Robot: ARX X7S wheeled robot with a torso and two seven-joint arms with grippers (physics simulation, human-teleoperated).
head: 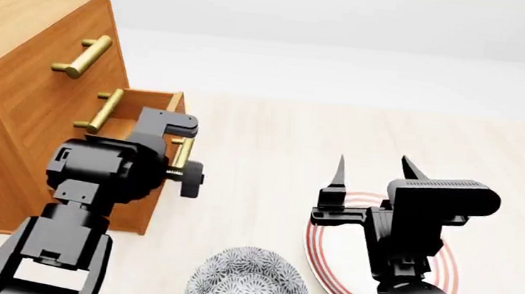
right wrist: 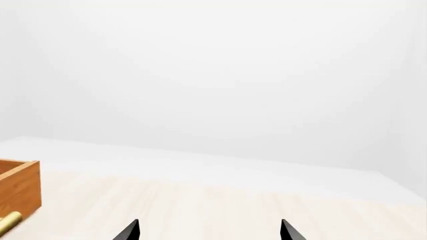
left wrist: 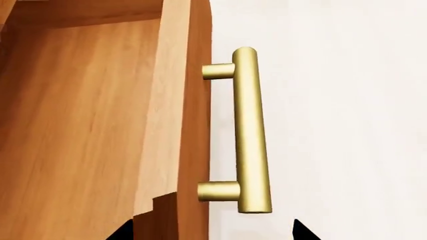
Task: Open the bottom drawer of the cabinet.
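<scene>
The orange-brown cabinet stands at the left of the head view. Its bottom drawer is pulled partway out, and the two drawers above it are shut. The left wrist view looks along the drawer front, with the brass bar handle just ahead of my left gripper. That gripper is open, its dark fingertips short of the handle's near end, holding nothing. My right gripper points upward over the plate, open and empty. In the right wrist view its tips stand wide apart.
A white plate with red rings lies under the right arm. A grey patterned bowl sits at the near edge. The pale wooden tabletop stretches right of the cabinet. The drawer's corner shows in the right wrist view.
</scene>
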